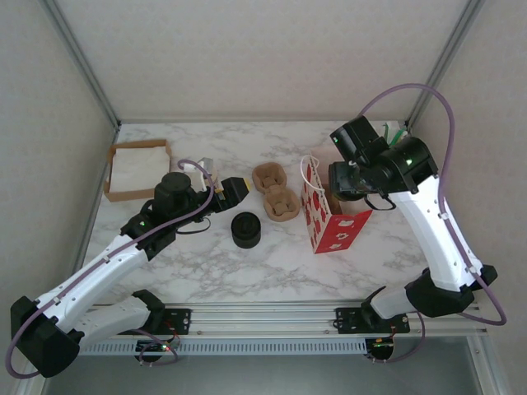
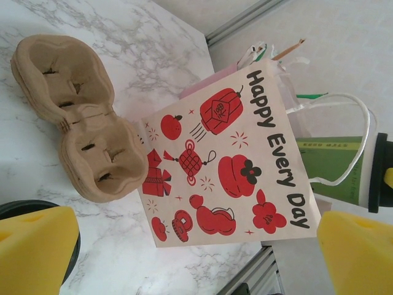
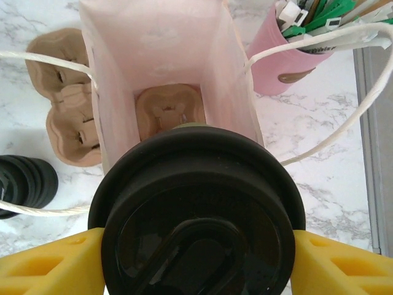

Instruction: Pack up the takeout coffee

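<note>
Right gripper (image 3: 196,261) is clamped on the takeout coffee (image 3: 196,203) above the gift bag (image 3: 153,43). Fit looks tight, so coming down off-centre could catch the rim and tip it.

Pulp cup carrier (image 1: 275,191) near a black lid stack (image 1: 245,230) on marble table (image 1: 272,267), open cardboard box (image 1: 137,169) far left.
</note>
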Robot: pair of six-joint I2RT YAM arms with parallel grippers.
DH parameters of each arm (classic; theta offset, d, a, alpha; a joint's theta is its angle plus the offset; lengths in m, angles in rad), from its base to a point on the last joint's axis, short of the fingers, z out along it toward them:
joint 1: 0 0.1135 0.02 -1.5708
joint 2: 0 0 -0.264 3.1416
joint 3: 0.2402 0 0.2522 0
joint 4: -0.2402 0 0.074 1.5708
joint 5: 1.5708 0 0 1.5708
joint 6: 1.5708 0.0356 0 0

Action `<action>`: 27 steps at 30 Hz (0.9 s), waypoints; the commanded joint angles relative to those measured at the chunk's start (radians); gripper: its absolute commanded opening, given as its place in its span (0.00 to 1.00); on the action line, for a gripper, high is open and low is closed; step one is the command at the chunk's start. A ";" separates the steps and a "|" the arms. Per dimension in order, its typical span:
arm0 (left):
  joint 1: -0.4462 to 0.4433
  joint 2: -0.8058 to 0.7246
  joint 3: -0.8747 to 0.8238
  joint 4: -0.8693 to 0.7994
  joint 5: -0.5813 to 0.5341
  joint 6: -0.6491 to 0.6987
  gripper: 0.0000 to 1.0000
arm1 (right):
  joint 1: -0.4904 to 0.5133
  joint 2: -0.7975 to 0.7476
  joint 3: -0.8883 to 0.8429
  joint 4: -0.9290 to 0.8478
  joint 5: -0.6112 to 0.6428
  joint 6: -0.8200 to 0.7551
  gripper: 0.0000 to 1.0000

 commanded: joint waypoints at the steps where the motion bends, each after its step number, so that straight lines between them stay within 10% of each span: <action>1: 0.011 0.003 0.035 0.026 0.022 0.016 1.00 | -0.018 0.006 -0.020 -0.162 -0.036 -0.032 0.71; 27: -0.020 0.087 0.091 0.024 0.035 0.016 1.00 | -0.138 0.002 -0.169 -0.053 -0.154 -0.132 0.70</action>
